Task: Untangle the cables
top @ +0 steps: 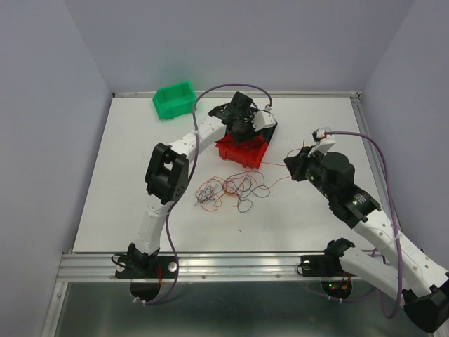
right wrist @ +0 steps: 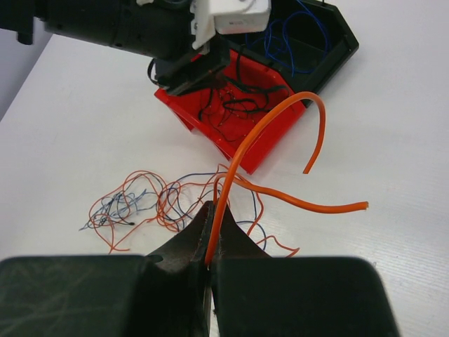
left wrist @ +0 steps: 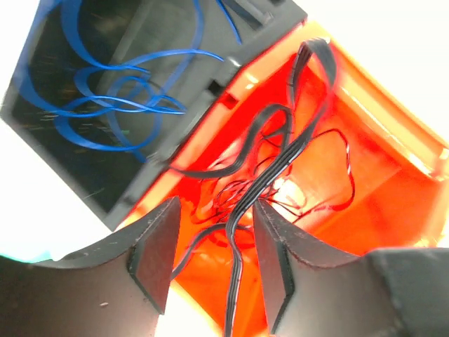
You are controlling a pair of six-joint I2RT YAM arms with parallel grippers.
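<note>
Gripper on left [left wrist: 214, 263], half-open over red bin [left wrist: 379, 210], black wires [left wrist: 270, 175] loose between its jaws. Right gripper [right wrist: 210, 242] pinches orange wire [right wrist: 259, 130]; draw it slowly clear of the tangle [top: 231, 188].

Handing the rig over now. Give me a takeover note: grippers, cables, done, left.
Left gripper: open over the red bin, black cable hanging loose between its fingers.
Right gripper: shut on an orange cable, near the tangle on the table.
Done: blue cables in the black bin; black and red ones in the red bin.
Left: orange, blue and dark wires tangled on the table.
</note>
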